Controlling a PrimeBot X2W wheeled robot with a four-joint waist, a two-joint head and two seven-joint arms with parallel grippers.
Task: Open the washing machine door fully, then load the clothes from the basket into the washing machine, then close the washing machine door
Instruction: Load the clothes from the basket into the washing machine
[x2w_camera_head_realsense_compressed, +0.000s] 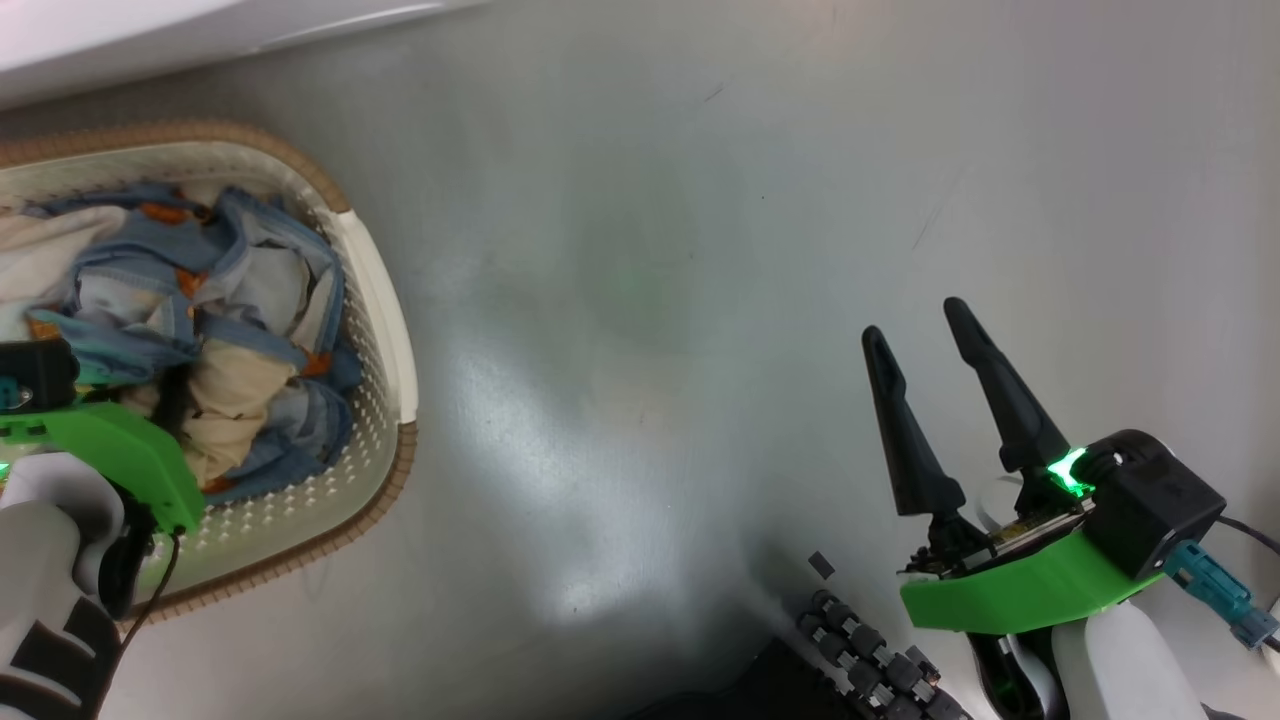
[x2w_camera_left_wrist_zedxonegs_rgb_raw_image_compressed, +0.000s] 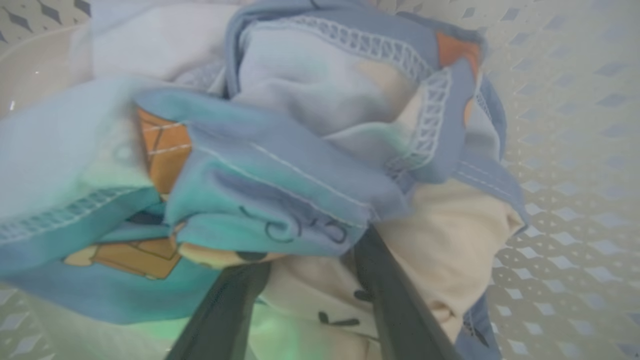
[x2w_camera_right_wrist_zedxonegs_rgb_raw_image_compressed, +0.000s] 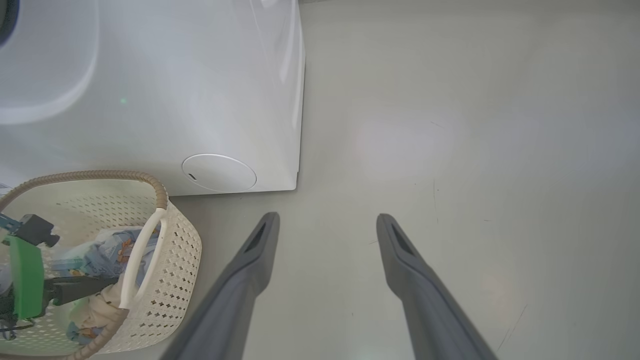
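The basket stands on the floor at the left, close to the white washing machine. In it lie the clothes, crumpled light-blue fabric with orange motifs over a cream garment. My left gripper is down inside the basket, its fingers spread and pushed into the pile, cream cloth between them and the tips hidden under blue fabric. My right gripper hangs open over bare floor at the lower right, holding nothing. The washing machine door is out of view.
The grey floor stretches between the basket and my right arm. A round white cover sits low on the machine's front, near its corner. Dark rollers of my base show at the bottom edge.
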